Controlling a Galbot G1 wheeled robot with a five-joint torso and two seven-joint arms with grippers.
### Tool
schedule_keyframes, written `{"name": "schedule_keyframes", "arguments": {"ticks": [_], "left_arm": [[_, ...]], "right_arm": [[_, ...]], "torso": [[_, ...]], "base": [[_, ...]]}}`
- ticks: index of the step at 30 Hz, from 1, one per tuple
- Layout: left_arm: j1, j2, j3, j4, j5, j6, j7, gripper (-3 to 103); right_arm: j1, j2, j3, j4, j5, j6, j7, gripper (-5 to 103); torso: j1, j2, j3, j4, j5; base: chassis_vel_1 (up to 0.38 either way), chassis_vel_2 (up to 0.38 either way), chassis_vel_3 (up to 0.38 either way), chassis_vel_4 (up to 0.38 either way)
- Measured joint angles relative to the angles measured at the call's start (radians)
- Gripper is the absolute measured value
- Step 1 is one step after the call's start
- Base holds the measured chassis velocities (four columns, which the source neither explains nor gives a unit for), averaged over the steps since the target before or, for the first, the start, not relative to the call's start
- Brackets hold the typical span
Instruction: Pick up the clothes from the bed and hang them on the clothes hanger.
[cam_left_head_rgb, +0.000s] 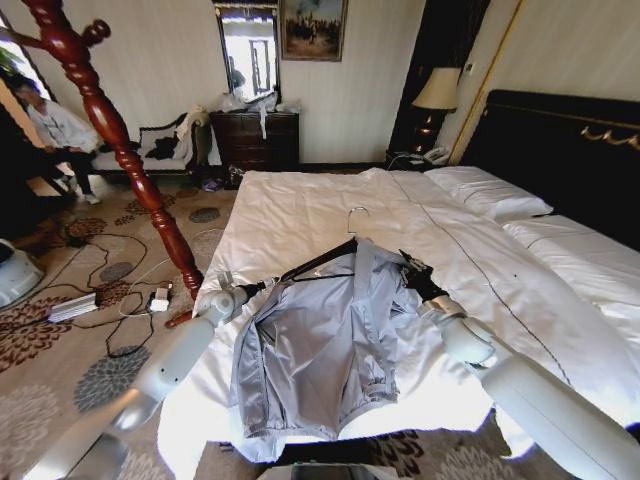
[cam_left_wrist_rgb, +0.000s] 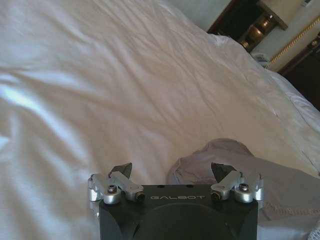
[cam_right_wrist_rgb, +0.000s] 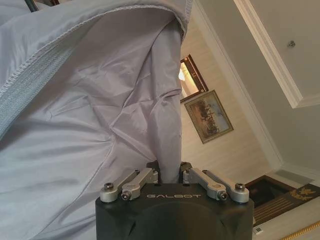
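The light grey jacket (cam_left_head_rgb: 320, 350) lies spread on the white bed (cam_left_head_rgb: 300, 205) near its foot. The black hanger (cam_left_head_rgb: 315, 261) rests at the jacket's collar, its silver hook (cam_left_head_rgb: 357, 215) pointing toward the far wall. The jacket's right shoulder looks draped over the hanger's right side. My left gripper (cam_left_head_rgb: 262, 286) sits at the hanger's left end. In the left wrist view this gripper (cam_left_wrist_rgb: 171, 172) is open over the duvet, with nothing between its fingers and grey cloth (cam_left_wrist_rgb: 260, 180) just ahead. My right gripper (cam_left_head_rgb: 410, 264) is at the jacket's right shoulder. In the right wrist view it (cam_right_wrist_rgb: 169, 175) is shut on a fold of the jacket (cam_right_wrist_rgb: 90, 100).
A red-brown wooden coat stand (cam_left_head_rgb: 110, 120) leans up at the bed's left corner. Cables and a power strip (cam_left_head_rgb: 72, 307) lie on the patterned carpet. The black headboard (cam_left_head_rgb: 560, 150) and pillows (cam_left_head_rgb: 485, 190) are at the right; a dresser (cam_left_head_rgb: 255, 140) and sofa stand by the far wall.
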Motion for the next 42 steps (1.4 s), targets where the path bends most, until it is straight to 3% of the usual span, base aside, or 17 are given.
{"name": "schedule_keyframes", "arguments": {"ticks": [4,10,13,16,19,21,25,27,28,38,42], "left_arm": [[-0.019,-0.032,0.008,0.056,0.024,0.000,0.013,89],[-0.051,-0.069,0.020,0.121,0.053,-0.014,0.038,74],[-0.058,-0.076,0.021,0.133,0.056,-0.020,0.046,58],[-0.058,-0.078,0.023,0.140,0.063,-0.024,0.049,53],[-0.048,-0.080,0.033,0.144,0.093,-0.039,0.061,36],[-0.044,-0.080,0.035,0.143,0.097,-0.040,0.062,36],[-0.033,-0.084,0.037,0.143,0.108,-0.046,0.065,15],[-0.032,-0.084,0.036,0.143,0.108,-0.046,0.065,15],[-0.029,-0.084,0.036,0.143,0.110,-0.046,0.067,4],[-0.019,-0.059,0.035,0.090,0.103,-0.061,0.058,0],[-0.012,-0.004,0.032,-0.010,0.058,-0.063,0.038,0]], "right_arm": [[-0.001,0.010,-0.004,0.000,-0.004,0.002,0.000,15],[-0.008,0.006,-0.004,0.003,-0.007,0.005,-0.001,15],[-0.012,0.002,0.000,0.005,-0.007,0.005,-0.001,15],[-0.012,0.001,0.000,0.005,-0.007,0.006,-0.001,15],[-0.005,0.005,0.000,0.006,-0.013,0.008,-0.001,15],[-0.005,0.005,-0.001,0.006,-0.013,0.008,-0.001,15],[-0.009,0.010,-0.002,0.005,-0.016,0.013,0.000,15],[-0.010,0.010,-0.002,0.005,-0.016,0.013,0.000,15],[-0.012,0.011,-0.002,0.005,-0.017,0.013,0.000,15],[-0.014,0.010,0.003,0.007,-0.019,0.014,0.001,15],[-0.014,0.012,0.010,-0.001,-0.027,0.020,-0.002,15]], "torso": [[0.000,0.000,0.000,0.0004,0.0000],[0.000,0.000,0.000,0.0000,0.0000],[0.000,0.000,0.000,0.0000,0.0000],[0.000,0.000,0.000,0.0000,0.0000],[0.000,0.000,0.000,0.0003,-0.0001],[0.000,0.000,0.000,0.0003,-0.0001],[0.000,0.000,0.000,0.0001,-0.0001],[0.000,0.000,0.000,0.0000,0.0000],[0.000,0.000,0.000,0.0000,0.0000],[0.000,0.000,0.000,0.0000,-0.0002],[0.000,0.000,0.000,0.0001,-0.0002]], "base": [[0.000,0.000,0.000,0.000],[0.000,0.000,0.000,0.000],[0.000,0.000,0.000,0.000],[0.000,0.000,0.000,0.000],[0.000,0.000,0.000,0.000],[0.000,0.000,0.000,0.000],[0.000,0.000,0.000,0.000],[0.000,0.000,0.000,0.000],[0.000,0.000,0.000,0.000],[0.000,0.000,0.000,0.000],[0.000,0.000,0.000,0.000]]}}
